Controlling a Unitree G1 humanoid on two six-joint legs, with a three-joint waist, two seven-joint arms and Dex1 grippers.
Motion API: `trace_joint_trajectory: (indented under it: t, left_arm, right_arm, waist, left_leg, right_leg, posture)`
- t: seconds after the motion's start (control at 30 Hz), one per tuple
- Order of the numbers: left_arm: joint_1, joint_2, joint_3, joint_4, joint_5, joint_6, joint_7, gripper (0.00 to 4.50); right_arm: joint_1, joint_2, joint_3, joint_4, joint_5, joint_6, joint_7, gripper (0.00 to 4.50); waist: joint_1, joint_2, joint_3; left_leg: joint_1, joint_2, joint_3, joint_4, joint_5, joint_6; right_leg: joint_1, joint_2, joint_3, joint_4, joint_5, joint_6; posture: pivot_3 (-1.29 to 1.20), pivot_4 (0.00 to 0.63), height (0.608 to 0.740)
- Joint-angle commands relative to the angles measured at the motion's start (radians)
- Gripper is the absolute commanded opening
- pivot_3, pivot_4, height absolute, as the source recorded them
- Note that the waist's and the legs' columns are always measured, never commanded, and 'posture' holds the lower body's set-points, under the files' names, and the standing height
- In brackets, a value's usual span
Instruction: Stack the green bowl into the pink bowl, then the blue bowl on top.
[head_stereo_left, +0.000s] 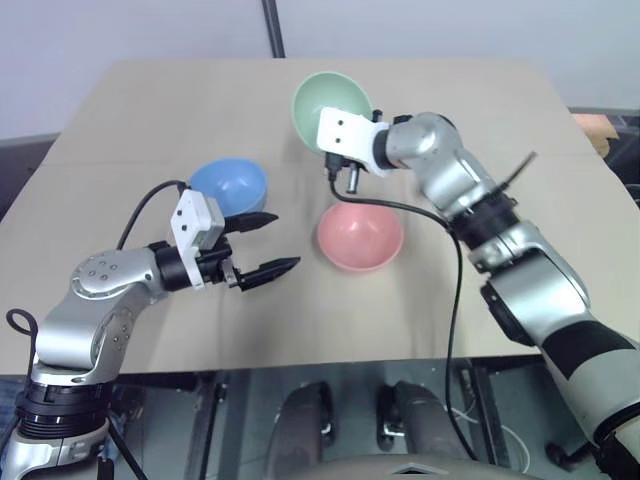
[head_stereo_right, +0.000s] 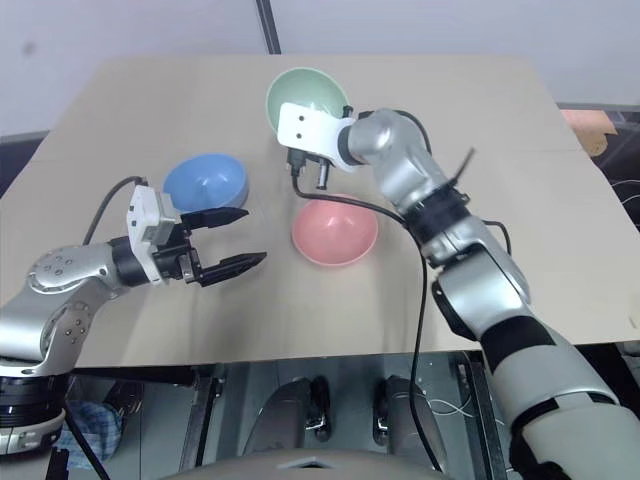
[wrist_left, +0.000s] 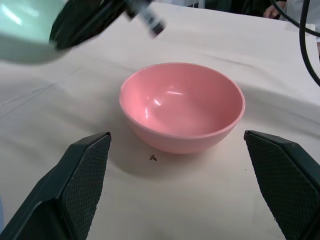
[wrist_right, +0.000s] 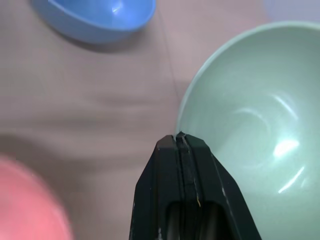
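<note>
pinching green bowl (wrist_right: 260, 120) rim, right jaws closed

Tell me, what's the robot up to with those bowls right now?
Right gripper shut on green bowl rim, bowl tilted. Left gripper open, empty, beside blue bowl. Pink bowl empty on table, nothing blocking it.

Three bowls in all, one of each colour: one green bowl (head_stereo_left: 330, 103) at upper centre of the frame, one blue bowl (head_stereo_left: 229, 185) left of centre, one pink bowl (head_stereo_left: 360, 236) at centre. One tan surface (head_stereo_left: 120, 120) carries them. Two pincers: one left pincer (head_stereo_left: 262, 243) at lower left, one right pincer (wrist_right: 181, 145) at upper centre.
</note>
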Motion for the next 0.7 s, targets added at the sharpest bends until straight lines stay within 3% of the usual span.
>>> trace_joint_trajectory:
  t: [0.03,0.3,0.47,0.63,0.7]
  left_arm:
    - [-0.008,0.003,0.017,-0.022,-0.011,-0.012,-0.005,4.5]
    - [-0.038,0.011,-0.007,0.012,0.001,-0.021,-0.042,4.5]
    - [-0.068,0.008,-0.016,0.038,0.005,-0.022,-0.059,4.5]
    - [-0.075,0.001,-0.028,0.05,0.014,-0.03,-0.068,4.5]
    - [-0.078,-0.001,-0.031,0.052,0.015,-0.032,-0.07,4.5]
  right_arm:
    - [0.059,-0.066,-0.02,-0.288,0.038,0.143,0.104,0.01]
    - [0.274,-0.321,0.04,-0.78,0.136,0.378,0.341,0.01]
    - [0.324,-0.447,0.049,-0.914,0.195,0.394,0.425,0.01]
    - [0.329,-0.474,0.06,-0.967,0.227,0.437,0.418,0.01]
    - [0.314,-0.461,0.06,-0.963,0.231,0.456,0.397,0.7]
  waist:
    - [0.0,0.0,0.0]
    - [0.006,0.0,0.0]
    - [0.003,0.0,0.0]
    - [0.003,0.0,0.0]
    - [0.003,0.0,0.0]
  left_leg:
    - [0.0,0.0,0.0,0.0,0.0,0.0]
    - [0.0,0.0,0.0,0.0,0.0,0.0]
    - [0.001,0.0,0.0,0.0,0.0,0.0]
    - [0.001,0.0,0.0,0.0,0.0,0.0]
    - [0.001,0.0,0.0,0.0,0.0,0.0]
  right_leg:
    - [0.0,0.0,0.0,0.0,0.0,0.0]
    - [0.0,0.0,0.0,0.0,0.0,0.0]
    - [0.0,0.001,-0.001,0.001,-0.002,0.004]
    - [0.0,0.001,0.0,0.001,-0.003,0.004]
    - [0.0,0.001,0.0,0.001,-0.003,0.004]
  posture:
    - [0.0,0.15,0.74]
    - [0.0,0.15,0.74]
    - [0.0,0.15,0.74]
    - [0.0,0.15,0.74]
    - [0.0,0.15,0.74]
